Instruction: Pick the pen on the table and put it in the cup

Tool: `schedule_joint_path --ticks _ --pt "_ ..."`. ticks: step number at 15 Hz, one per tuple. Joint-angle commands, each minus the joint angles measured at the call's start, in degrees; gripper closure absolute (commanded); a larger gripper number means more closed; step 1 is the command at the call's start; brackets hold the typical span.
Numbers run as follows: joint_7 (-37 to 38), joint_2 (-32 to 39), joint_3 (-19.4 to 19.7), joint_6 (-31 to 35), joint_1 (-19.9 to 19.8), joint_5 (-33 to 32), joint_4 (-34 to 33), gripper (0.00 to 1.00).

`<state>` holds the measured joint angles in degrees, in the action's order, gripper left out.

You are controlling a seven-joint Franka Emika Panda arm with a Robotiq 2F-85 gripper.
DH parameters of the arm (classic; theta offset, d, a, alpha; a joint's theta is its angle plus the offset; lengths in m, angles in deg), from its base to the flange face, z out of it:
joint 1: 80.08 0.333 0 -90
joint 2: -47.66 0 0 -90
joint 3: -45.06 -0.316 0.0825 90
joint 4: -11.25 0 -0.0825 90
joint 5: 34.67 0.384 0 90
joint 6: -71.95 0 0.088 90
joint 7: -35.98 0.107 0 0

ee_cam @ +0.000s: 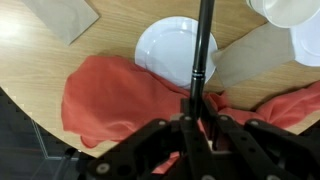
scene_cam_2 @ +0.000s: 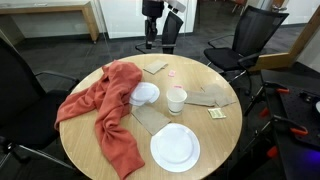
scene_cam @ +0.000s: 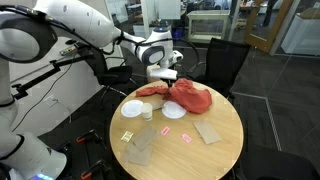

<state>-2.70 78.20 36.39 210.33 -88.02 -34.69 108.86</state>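
Note:
My gripper (ee_cam: 200, 100) is shut on a black pen (ee_cam: 205, 40), whose shaft sticks out past the fingertips. In both exterior views the gripper (scene_cam: 160, 70) (scene_cam_2: 151, 25) hangs above the far edge of the round wooden table (scene_cam_2: 225, 135), over a red cloth (scene_cam: 188, 96) (scene_cam_2: 108, 112) (ee_cam: 110, 95). The small white cup (scene_cam: 147, 112) (scene_cam_2: 176, 100) stands upright near the table's middle, apart from the gripper. The wrist view shows a shallow white dish (ee_cam: 165, 50) under the pen. White shapes at its top right corner are cut off.
A large white plate (scene_cam: 132, 108) (scene_cam_2: 175, 147) and the shallow white dish (scene_cam: 173, 110) (scene_cam_2: 145, 93) flank the cup. Cardboard pieces (scene_cam: 207, 131) (scene_cam_2: 205, 97) and small cards (scene_cam_2: 216, 113) lie on the table. Black office chairs (scene_cam_2: 250, 40) stand around it.

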Motion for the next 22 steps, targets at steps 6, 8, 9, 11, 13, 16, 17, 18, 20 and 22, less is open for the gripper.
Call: schedule_joint_path --ticks 6,8,9,11,13,16,17,18,20,22 --pt "-32.5 -6.7 -7.4 2.6 -8.3 17.8 11.0 0.96" --pt "-39.5 -7.1 -7.9 1.9 -8.9 22.2 11.8 0.96" --pt "-43.4 -7.1 -8.2 1.2 -9.3 24.7 11.8 0.96" --pt "-50.9 -6.5 -8.7 0.2 -9.7 29.1 11.6 0.96" --pt "-56.9 -6.1 -8.8 -0.6 -9.7 33.5 11.3 0.96" --pt "-64.5 -5.9 -7.9 -3.2 -9.2 39.8 10.9 0.96" --pt "-66.9 -5.9 -7.6 -4.3 -9.0 41.8 10.9 0.96" --pt "-69.0 -6.1 -7.1 -5.4 -8.8 43.8 11.2 0.96" --pt "-72.9 -6.5 -6.1 -7.7 -8.2 47.3 11.6 0.96" --pt "-77.3 -6.5 -5.1 -10.4 -7.9 51.3 11.6 0.96"
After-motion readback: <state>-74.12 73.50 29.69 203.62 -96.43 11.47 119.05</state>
